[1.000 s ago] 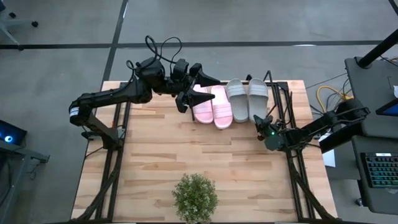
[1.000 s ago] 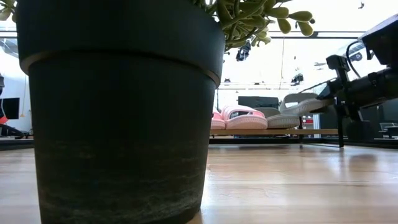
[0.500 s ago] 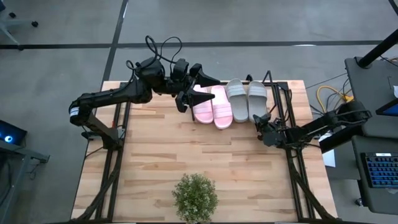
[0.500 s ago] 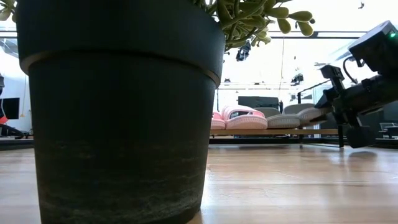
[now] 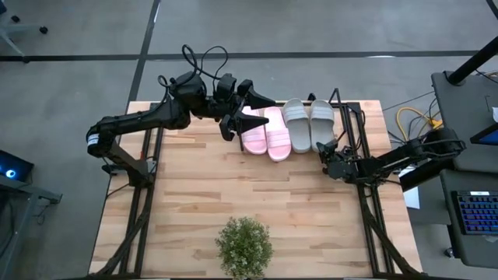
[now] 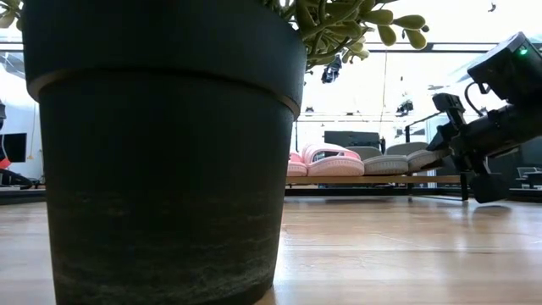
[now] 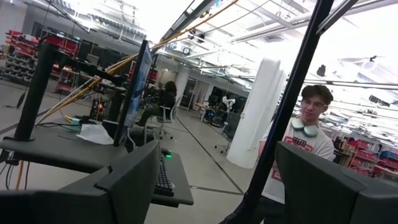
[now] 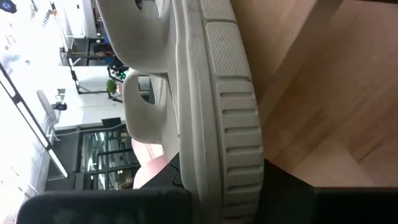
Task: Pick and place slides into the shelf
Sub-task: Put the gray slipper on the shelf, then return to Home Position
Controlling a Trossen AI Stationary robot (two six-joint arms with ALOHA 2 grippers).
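Observation:
Four slides stand side by side on the shelf (image 6: pixel 373 180) at the table's far side: a pink pair (image 5: pixel 267 132) and a grey pair (image 5: pixel 298 124). My right gripper (image 5: pixel 326 150) is low at the near end of the right-hand grey slide (image 5: pixel 322 120) and shut on it. My left gripper (image 5: pixel 247 110) hangs open in the air above the pink pair and touches nothing. In the low view the slides rest sole-down on the shelf board. My right gripper pinches the heel end (image 8: pixel 231 186) of the right-hand grey slide between its two fingers, one on the footbed side and one on the ribbed sole side. It comes nearly level from the table's near right, slantwise across the slide. The slide (image 6: pixel 419 155) lies on the shelf.
A potted plant (image 5: pixel 244 247) stands near the table's front edge, and its dark pot (image 6: pixel 161 152) fills much of the low view. Black frame rails (image 5: pixel 366 210) run along both table sides. A person (image 7: pixel 305 143) shows beyond the table in the left wrist view.
My right gripper has swung a little toward the far edge and the slides, turning at the wrist and staying shut. The right-hand grey slide, whose heel end stood raised, now lies flatter on the shelf.

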